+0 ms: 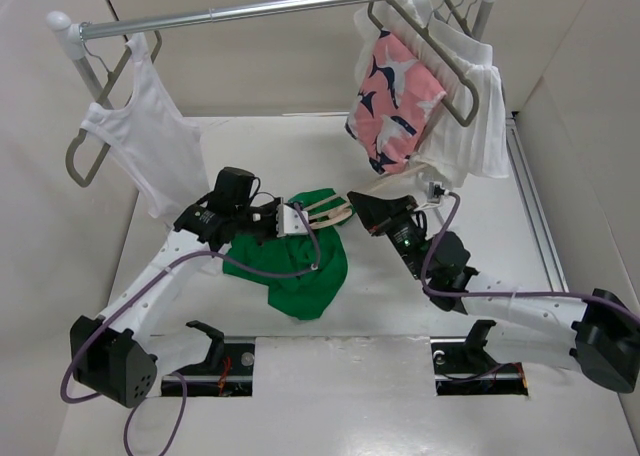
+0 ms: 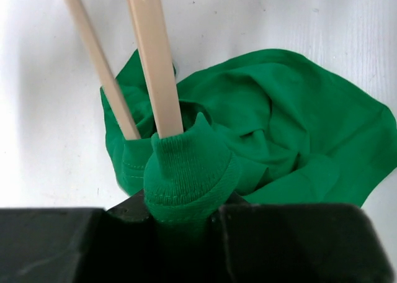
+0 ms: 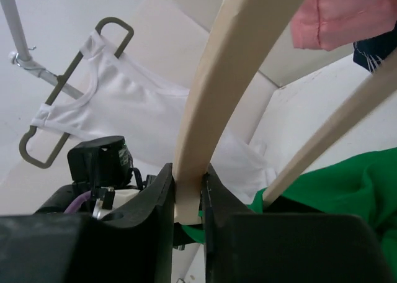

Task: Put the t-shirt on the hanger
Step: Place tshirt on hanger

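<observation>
table point(image 1: 300, 146): white, with the t-shirt point(image 1: 305, 276) lying on it
rail point(image 1: 270, 8): runs behind the t-shirt
tank top point(image 1: 150, 146): white, hung on the rail, behind-left of the t-shirt
t-shirt: green, crumpled between both arms
hanger point(image 1: 325, 211): pale wood, at the t-shirt's far edge, one arm inside the collar
left gripper point(image 1: 270, 221): I see it clamped on the t-shirt's ribbed collar
right gripper point(image 1: 362, 208): just right of the t-shirt, jaws pinching a hanger arm
</observation>
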You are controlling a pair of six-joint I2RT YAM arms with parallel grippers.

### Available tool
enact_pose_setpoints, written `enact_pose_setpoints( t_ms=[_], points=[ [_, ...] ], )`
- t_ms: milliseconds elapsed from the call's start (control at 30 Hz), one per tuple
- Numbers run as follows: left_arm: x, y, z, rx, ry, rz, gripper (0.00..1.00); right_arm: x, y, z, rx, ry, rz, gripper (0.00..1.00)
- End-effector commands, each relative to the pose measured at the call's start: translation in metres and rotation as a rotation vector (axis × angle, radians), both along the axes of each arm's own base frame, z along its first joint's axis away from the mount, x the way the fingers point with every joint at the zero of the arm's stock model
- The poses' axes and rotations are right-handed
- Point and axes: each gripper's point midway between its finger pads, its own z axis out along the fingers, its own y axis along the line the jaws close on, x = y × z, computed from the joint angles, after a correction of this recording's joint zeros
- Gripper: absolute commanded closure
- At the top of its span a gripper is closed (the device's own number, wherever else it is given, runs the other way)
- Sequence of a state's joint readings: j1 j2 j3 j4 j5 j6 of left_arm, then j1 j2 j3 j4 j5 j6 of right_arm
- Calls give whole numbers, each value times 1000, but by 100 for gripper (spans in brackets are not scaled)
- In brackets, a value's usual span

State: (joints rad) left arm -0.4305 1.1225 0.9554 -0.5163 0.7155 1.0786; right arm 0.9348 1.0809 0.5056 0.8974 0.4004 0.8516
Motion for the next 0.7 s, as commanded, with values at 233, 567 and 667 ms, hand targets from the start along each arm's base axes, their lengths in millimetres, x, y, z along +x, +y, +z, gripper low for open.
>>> enact_pose_setpoints(
  t_ms=[233, 567, 667],
  points=[
    [-2, -17, 46, -146, -54, -14, 86, 14, 16, -43, -128, 97, 14, 100],
    [1, -28, 78, -259, -72, -1, 77, 8, 75, -40, -54, 69, 204, 100],
    [9, -25, 80, -256, -87, 45, 79, 4, 84, -40, -66, 71, 237, 100]
  ],
)
